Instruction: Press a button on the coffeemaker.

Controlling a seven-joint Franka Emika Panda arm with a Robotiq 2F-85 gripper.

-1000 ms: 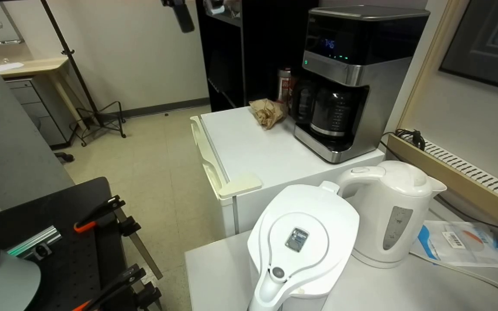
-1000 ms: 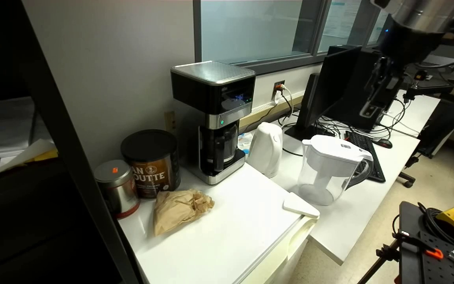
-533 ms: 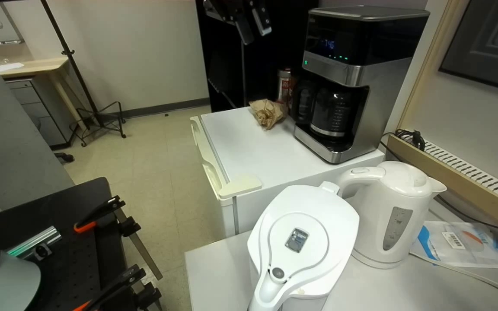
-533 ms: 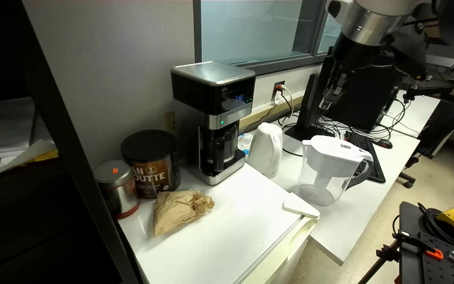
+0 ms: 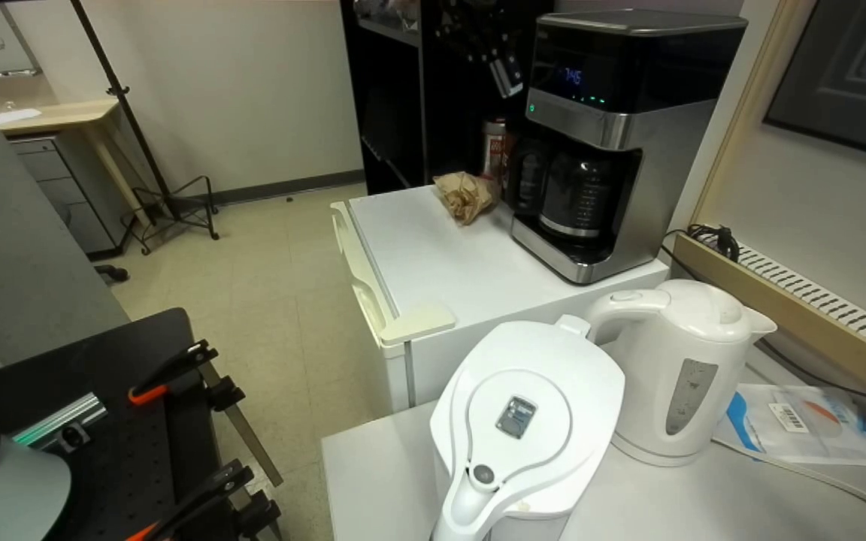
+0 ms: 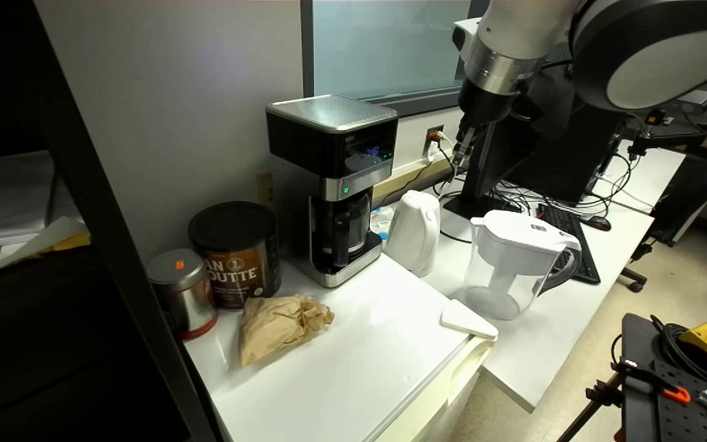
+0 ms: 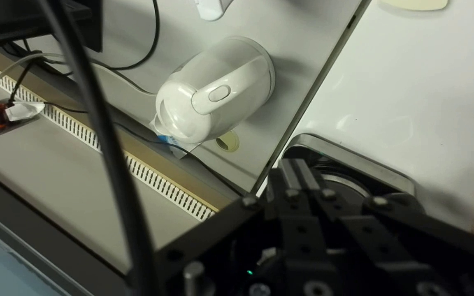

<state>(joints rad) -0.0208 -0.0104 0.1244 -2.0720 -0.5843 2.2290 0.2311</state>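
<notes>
The coffeemaker, tall and black with a silver band, stands upright on a white surface in both exterior views. Its blue display is lit, and a green-lit button glows on the silver band. My gripper hangs apart from the machine, above the white kettle's level, in an exterior view. In an exterior view, the gripper appears just beside the display panel. The wrist view has the gripper shut, fingertips together with nothing between them, over the coffeemaker's silver base. The arm hides much of the machine there.
A white kettle and a filter pitcher stand on the desk beside the coffeemaker. On its other side are a brown paper bag, a large coffee can and a silver-lidded tin. A monitor stands behind the arm.
My arm has swung towards the coffeemaker, and the gripper has come lower. The fingers, apart half a second ago, are now together. The coffeemaker and the things around it have not moved.
</notes>
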